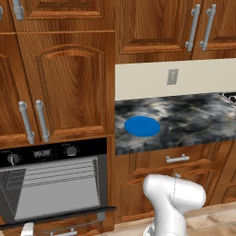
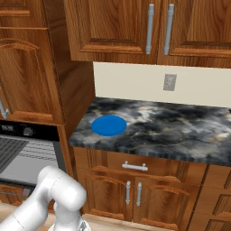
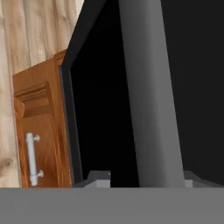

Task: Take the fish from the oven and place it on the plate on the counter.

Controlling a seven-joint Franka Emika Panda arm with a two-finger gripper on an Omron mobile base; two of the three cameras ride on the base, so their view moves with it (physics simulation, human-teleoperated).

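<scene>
In the left base view, the oven [image 1: 53, 184] fills the lower left of the frame, its door dropped open so the grey interior and a wire rack [image 1: 60, 173] show under the black panel with knobs and a display. At the bottom left edge a small white piece of the robot [image 1: 27, 229] sits just below the door's front edge. No fish can be made out inside the oven from here; the cavity looks bare, though the view is shallow. To the right, at mid frame, the dark marbled surface [image 1: 193, 120] carries the plate [image 1: 142, 126], a flat blue disc lying near its left end. The white arm [image 1: 173, 198] rises at the lower right. In the right base view the oven [image 2: 27, 153] sits at the left edge, the plate [image 2: 109, 125] left of centre on the surface [image 2: 180, 131], and drawers with silver handles [image 2: 134, 166] below. In the hand view a wooden cabinet door [image 3: 41, 131] stands at left, and the black oven door with its grey bar handle [image 3: 153, 96] runs up the centre, very close. Whether the jaws are apart or together cannot be told.
</scene>
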